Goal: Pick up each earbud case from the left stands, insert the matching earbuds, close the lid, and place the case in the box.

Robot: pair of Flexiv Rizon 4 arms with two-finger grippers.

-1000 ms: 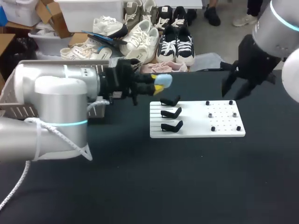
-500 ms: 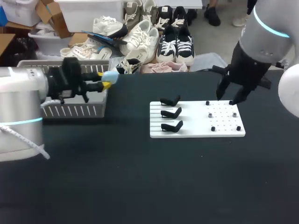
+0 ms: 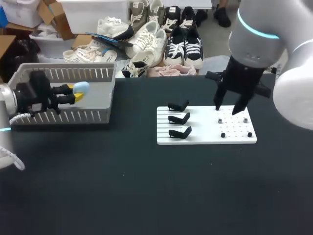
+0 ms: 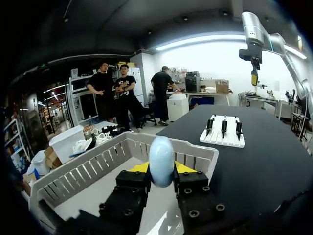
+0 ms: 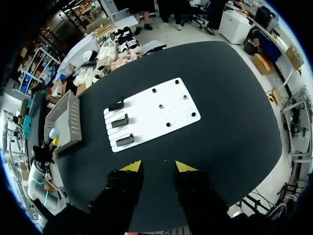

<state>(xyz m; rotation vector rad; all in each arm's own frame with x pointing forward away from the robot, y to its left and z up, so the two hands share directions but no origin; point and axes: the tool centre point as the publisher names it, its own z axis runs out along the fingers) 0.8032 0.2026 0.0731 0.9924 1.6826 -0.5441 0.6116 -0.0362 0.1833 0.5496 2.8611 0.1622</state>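
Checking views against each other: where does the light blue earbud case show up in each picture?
Head view: earbud case at far left, held by the left gripper over the box.
Left wrist view: earbud case upright in that gripper, over the box.
Right wrist view: a tiny pale blue spot at the box's edge.
Shared landmark: the white board with three black stands.

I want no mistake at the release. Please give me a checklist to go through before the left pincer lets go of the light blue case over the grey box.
1. The light blue oval earbud case is gripped from both sides by the left pincer: ok.
2. Case is above the inside of the grey slatted plastic box: ok.
3. Case lid shut: ok.
4. Earbuds inside the case: cannot tell.
5. The right pincer is open, over the flat white board, away from the box: ok.
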